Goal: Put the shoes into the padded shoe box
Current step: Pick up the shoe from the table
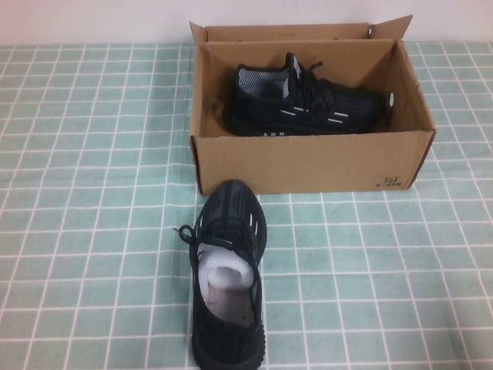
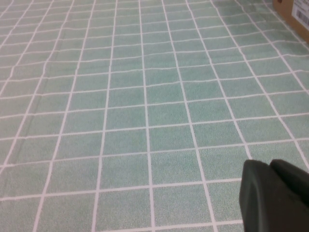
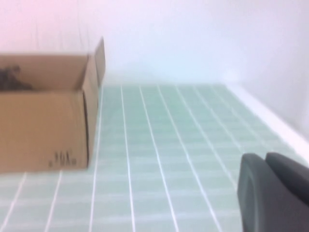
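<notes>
One shoe point(image 1: 304, 104) already lies inside the cardboard shoe box point(image 1: 308, 166); the other shoe point(image 1: 229, 274) waits on the checked tablecloth point(image 1: 92, 231) just before it (half done). The left gripper point(image 2: 275, 195) and right gripper point(image 3: 273, 191) hang off to the sides holding nothing; both are fully shut.

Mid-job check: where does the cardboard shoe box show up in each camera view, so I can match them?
High view: the shoe box sits center-top, one shoe inside, the other shoe on the table in front.
Left wrist view: only a box corner at the upper right edge; left pincer low.
Right wrist view: the box fills the left side; right pincer low.
Shared landmark: the box's black corner print.
</notes>
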Robot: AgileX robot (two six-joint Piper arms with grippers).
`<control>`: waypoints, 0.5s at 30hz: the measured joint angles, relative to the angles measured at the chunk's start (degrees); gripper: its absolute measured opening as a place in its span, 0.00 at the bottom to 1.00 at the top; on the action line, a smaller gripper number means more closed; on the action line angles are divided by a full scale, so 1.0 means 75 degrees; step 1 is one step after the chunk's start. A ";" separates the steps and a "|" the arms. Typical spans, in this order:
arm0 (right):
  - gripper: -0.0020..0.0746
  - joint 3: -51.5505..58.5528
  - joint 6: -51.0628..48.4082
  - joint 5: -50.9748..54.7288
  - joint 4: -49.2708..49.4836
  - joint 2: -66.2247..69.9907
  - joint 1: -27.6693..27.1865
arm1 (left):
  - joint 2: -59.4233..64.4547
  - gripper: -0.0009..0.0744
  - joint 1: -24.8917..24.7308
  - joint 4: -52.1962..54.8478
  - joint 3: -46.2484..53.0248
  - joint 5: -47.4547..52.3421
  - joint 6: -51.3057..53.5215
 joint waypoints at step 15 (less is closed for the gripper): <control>0.02 0.0000 0.0308 0.2090 -0.0608 -0.0012 0.0254 | 0.0000 0.01 0.0000 0.0000 0.0000 0.0000 0.0000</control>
